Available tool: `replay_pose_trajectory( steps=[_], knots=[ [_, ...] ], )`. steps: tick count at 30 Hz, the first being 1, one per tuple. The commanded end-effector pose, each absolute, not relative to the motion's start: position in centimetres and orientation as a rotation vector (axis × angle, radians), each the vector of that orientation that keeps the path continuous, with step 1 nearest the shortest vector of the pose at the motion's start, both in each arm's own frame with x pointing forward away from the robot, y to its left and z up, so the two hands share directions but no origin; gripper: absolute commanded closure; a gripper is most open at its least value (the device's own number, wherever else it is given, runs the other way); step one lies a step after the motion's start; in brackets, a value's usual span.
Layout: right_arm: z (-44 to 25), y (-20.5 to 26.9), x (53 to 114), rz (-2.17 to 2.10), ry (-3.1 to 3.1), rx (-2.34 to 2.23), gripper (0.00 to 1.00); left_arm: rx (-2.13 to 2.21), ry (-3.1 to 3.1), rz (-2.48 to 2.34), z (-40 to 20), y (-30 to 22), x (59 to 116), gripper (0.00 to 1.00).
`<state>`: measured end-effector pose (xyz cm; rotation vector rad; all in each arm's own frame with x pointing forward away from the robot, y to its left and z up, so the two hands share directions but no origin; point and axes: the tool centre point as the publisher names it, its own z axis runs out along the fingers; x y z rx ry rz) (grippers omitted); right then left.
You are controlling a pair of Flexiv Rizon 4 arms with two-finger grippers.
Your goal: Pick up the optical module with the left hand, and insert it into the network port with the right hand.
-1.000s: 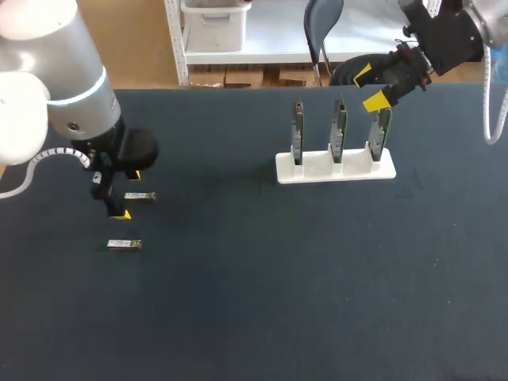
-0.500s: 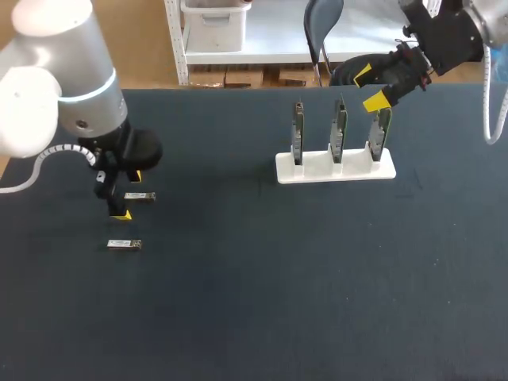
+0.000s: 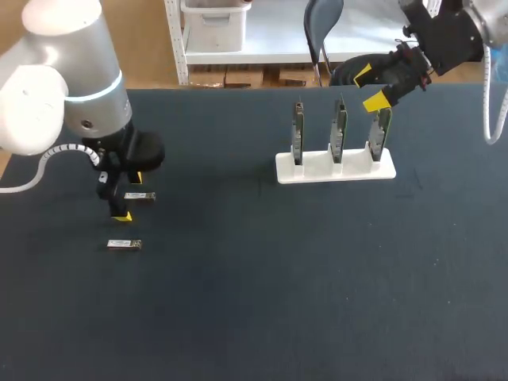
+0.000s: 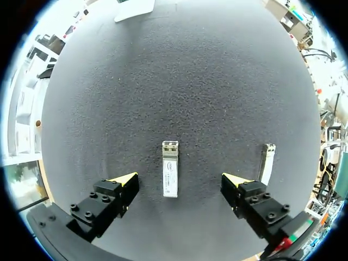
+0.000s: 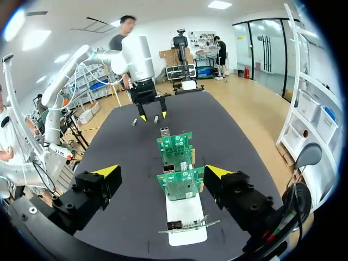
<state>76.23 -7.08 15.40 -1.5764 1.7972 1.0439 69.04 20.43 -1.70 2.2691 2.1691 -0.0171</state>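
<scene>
An optical module (image 4: 170,176) is seen lying flat on the table (image 3: 254,302), straddled by the left gripper (image 4: 180,182), whose fingers are spread wide and kept off it. A second module (image 4: 267,163) is seen near. Well apart, network cards (image 3: 339,127) are held upright in a white stand (image 3: 317,170); the right gripper (image 3: 370,89) is spread above the rightmost card.

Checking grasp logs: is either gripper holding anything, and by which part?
Nothing is held: left gripper open, an optical module lying between its fingers; right gripper open, empty.
</scene>
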Motion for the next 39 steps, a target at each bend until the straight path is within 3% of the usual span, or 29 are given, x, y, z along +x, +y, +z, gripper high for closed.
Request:
replay_pose_trajectory(
  steps=[1,2,3,5,6,26,39],
  knots=[
    [15.4,-7.1,76.0,1.038,1.797,-1.574,0.00,2.295,2.175,-0.016,-2.0,20.2,69.2,0.00],
    [15.4,-7.1,76.0,1.038,1.797,-1.574,0.00,2.304,2.172,-0.012,-2.0,20.2,69.1,0.01],
    [15.4,-7.1,76.0,1.038,1.797,-1.574,0.00,2.305,2.171,-0.011,-2.1,20.2,69.1,0.50],
    [15.4,-7.1,76.0,1.038,1.797,-1.574,0.00,2.308,2.174,-0.009,-2.2,20.3,69.1,0.87],
    [15.4,-7.1,76.0,1.038,1.797,-1.574,0.00,2.309,2.175,-0.008,-2.2,20.3,69.1,1.00],
    [15.4,-7.1,76.0,1.038,1.797,-1.574,0.00,2.151,2.233,-0.045,-1.8,19.4,70.0,1.00],
    [15.4,-7.1,76.0,1.038,1.797,-1.574,0.00,1.293,2.135,-0.375,7.7,15.2,79.6,1.00]
  ],
)
